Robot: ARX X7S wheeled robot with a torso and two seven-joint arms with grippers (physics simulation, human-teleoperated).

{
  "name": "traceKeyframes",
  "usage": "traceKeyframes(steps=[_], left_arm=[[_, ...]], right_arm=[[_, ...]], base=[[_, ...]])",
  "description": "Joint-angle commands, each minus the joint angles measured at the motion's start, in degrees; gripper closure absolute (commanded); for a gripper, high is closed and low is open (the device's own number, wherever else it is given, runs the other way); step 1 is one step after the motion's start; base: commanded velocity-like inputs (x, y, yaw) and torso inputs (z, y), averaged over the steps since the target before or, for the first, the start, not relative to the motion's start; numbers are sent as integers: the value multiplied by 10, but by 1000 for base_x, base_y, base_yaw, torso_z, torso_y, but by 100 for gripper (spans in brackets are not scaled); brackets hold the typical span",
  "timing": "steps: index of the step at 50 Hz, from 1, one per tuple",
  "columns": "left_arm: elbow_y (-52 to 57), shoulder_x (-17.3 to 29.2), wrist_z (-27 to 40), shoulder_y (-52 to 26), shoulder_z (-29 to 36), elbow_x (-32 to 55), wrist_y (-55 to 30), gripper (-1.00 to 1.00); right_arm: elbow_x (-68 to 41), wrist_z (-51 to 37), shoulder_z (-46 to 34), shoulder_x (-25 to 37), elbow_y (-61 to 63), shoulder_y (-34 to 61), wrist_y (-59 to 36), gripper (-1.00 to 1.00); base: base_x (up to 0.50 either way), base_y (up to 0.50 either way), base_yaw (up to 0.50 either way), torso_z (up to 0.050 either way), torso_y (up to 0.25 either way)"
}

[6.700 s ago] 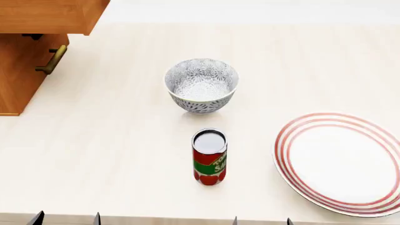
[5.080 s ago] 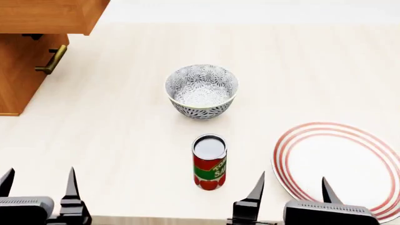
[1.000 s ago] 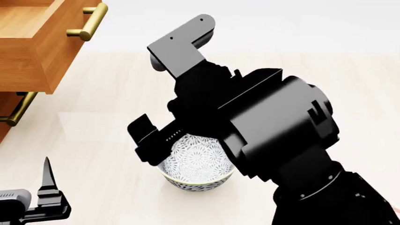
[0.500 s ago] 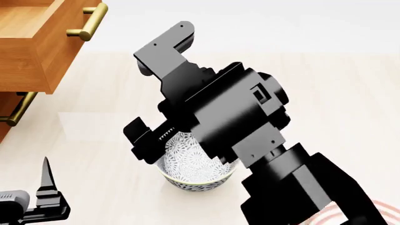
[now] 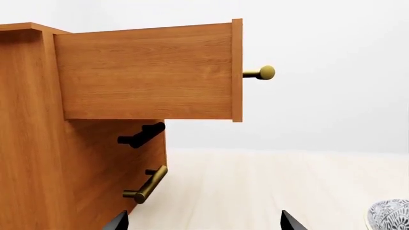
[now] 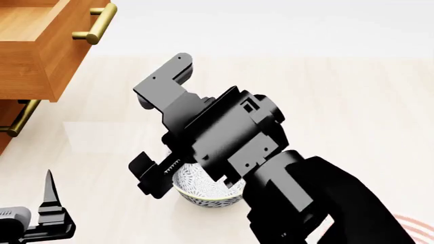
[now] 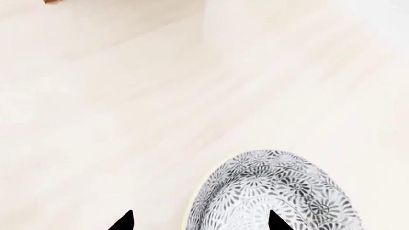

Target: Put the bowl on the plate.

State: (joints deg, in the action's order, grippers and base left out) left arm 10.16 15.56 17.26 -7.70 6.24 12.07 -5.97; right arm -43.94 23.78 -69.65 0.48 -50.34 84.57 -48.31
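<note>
Nearest, at the lower left of the head view, the left gripper (image 6: 27,213) idles low over the table (image 6: 352,101); one black fingertip shows there, and its own wrist view shows two tips set well apart, so its claw is wide and empty.

At the near right edge a sliver of red rings marks the plate (image 6: 413,223), mostly hidden behind the right arm.

The bowl (image 6: 203,190) stands upright on the table, a little left of centre and well apart from the plate. The right gripper (image 7: 198,220) hangs directly over it. In the right wrist view the two dark tips sit apart, one outside the rim on bare table, the other over the patterned inside, so the claw is open and straddles the wall without holding anything yet.

The step in hand looks like the grasp. To do it well, I would lower until the tips pass well below the pale rim, keep the wall centred between them, and close gently (a thin curved wall can slip or tip if pinched near its lip). Then lift straight up before carrying right and near, toward the plate.

Farthest, at the left, stands a wooden cabinet (image 5: 38,158) with its top drawer (image 5: 147,72) pulled out.

No brand, label or writing can be read anywhere in these views.
</note>
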Motion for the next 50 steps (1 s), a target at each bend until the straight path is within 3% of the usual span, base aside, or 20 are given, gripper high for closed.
traceKeyframes(steps=[1, 50], left_arm=[[-3, 2, 2, 0, 2, 1, 3, -100], [10, 11, 14, 5, 12, 6, 0, -100]], right_arm=[[-144, -24, -154, -5, -56, 11, 73, -100], [-151, -19, -176, -5, -85, -16, 106, -100]], base=[[0, 0, 0, 0, 0], [0, 0, 0, 0, 0]])
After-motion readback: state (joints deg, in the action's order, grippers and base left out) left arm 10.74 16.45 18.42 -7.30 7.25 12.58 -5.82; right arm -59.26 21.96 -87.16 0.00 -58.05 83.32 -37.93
